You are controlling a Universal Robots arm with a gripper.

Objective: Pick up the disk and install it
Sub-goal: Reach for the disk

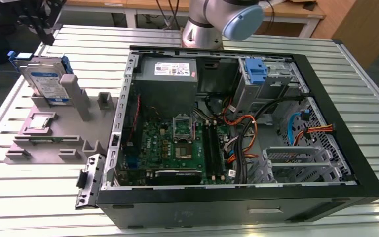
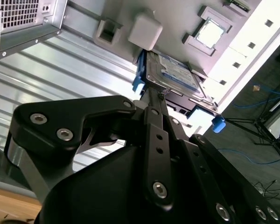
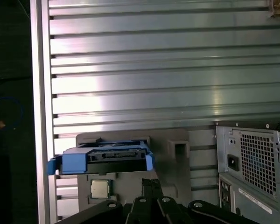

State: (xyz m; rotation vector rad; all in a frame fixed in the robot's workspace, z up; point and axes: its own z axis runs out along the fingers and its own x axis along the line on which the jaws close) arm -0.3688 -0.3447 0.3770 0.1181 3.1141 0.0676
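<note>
Slatted table (image 1: 242, 42) | one disk (image 1: 48, 79) standing in grey holder (image 1: 64, 133) | one hand (image 2: 155, 95) closed, empty

Bright even light, glare bands on the worktop (image 3: 168, 88), shadow inside the computer case (image 1: 176, 98), holder (image 2: 252, 46) washed white behind dark end effector (image 2: 153, 95).

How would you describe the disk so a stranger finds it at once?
Beside the open computer case, on the exterior view's left, sits a grey fixture. The disk stands on edge in it: silver, blue-railed, unlike the square chip lying flat.
</note>
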